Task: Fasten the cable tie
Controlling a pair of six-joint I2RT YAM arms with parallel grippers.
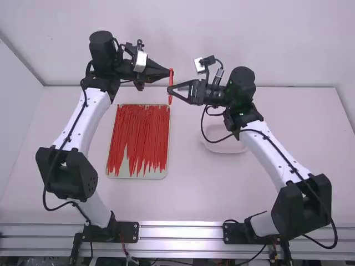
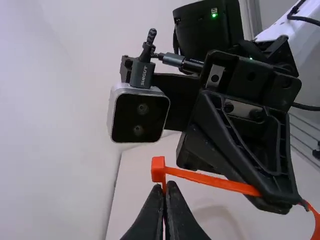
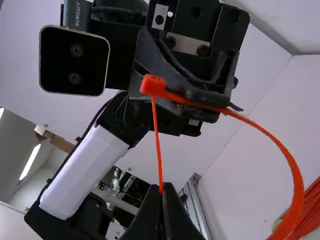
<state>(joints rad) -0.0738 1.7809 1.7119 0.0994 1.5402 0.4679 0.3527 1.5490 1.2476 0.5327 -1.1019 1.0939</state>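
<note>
1. While raised over the far side of the desk (image 1: 310, 138), at left: left pincer (image 1: 167, 70) clamped shut on a red cable tie (image 1: 171, 75), right beside its square head (image 3: 151, 85)
2. Below on the desk, by the left arm: tray (image 1: 136, 177) packed with spare ties (image 1: 138, 138), all red
3. Just right of the held tie: right pincer (image 1: 171, 90) closed on the thin strap (image 3: 156, 145), nearly tip to tip with the left one
4. Farther right, beneath the right arm: white dish (image 1: 222, 148)

cable tie (image 3: 151, 86) strap cropped, tip hidden
</note>
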